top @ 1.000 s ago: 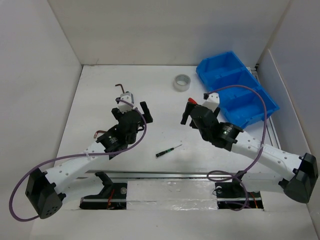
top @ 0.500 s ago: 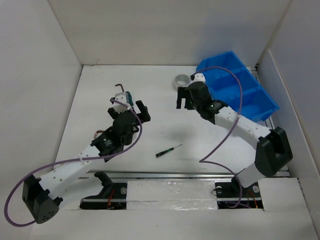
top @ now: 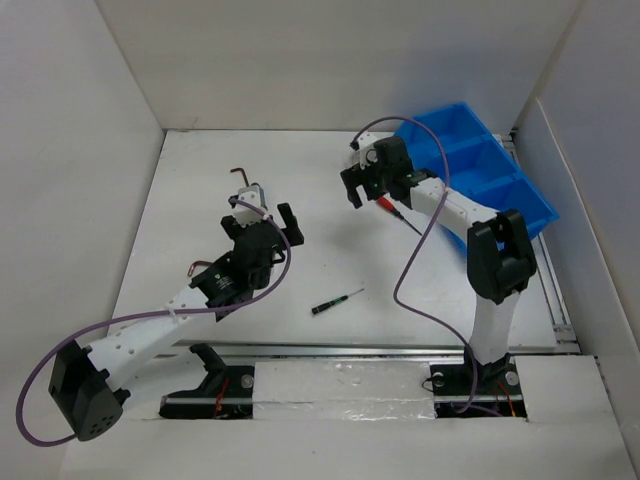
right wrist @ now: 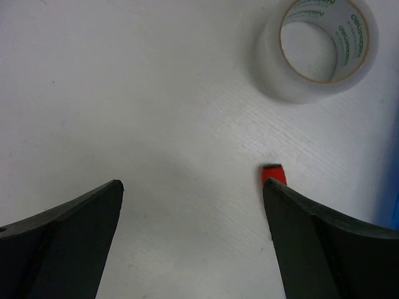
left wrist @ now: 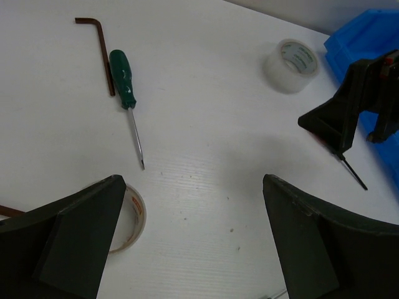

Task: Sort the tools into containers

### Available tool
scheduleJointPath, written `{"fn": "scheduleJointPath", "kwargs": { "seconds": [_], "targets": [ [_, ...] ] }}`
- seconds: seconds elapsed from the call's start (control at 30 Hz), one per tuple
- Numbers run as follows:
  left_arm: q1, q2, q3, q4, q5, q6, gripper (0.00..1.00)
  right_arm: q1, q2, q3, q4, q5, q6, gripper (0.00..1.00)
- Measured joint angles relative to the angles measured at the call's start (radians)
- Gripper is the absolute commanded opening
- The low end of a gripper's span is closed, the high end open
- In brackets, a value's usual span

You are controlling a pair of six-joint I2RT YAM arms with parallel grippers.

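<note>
The blue three-compartment bin (top: 490,190) stands at the far right. My right gripper (top: 366,190) is open and empty, low over the table next to it. In its wrist view (right wrist: 193,237) a clear tape roll (right wrist: 324,43) lies ahead and the red screwdriver handle (right wrist: 273,172) peeks out by the right finger; the handle also shows in the top view (top: 386,203). My left gripper (top: 262,222) is open and empty. Its wrist view (left wrist: 193,249) shows a hex key (left wrist: 100,50), a green-handled screwdriver (left wrist: 124,78) and a second tape roll (left wrist: 128,215). A thin dark screwdriver (top: 335,301) lies mid-table.
White walls enclose the table on the left, back and right. A metal rail (top: 360,348) runs along the near edge. Purple cables loop from both arms. The right arm's upright link (top: 495,270) stands in front of the bin.
My right arm has swung from mid-table towards the far side, and its gripper now hangs over the tape roll by the bin. My left gripper has barely shifted. The tools lie where they were.
</note>
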Motion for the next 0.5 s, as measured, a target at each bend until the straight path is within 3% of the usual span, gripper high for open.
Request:
{"fn": "scheduleJointPath", "kwargs": {
  "seconds": [0.1,0.23,0.5],
  "targets": [
    [0.0,0.0,0.0,0.002,0.018,0.003,0.92,-0.071,0.088,0.101,-0.044,-0.092,-0.041,0.95],
    [0.0,-0.002,0.0,0.005,0.043,0.008,0.92,-0.13,0.128,0.119,-0.069,-0.091,-0.088,0.96],
    [0.0,-0.019,0.0,0.007,0.066,0.012,0.92,-0.133,0.128,0.113,-0.089,-0.085,-0.138,0.95]
  ]
}}
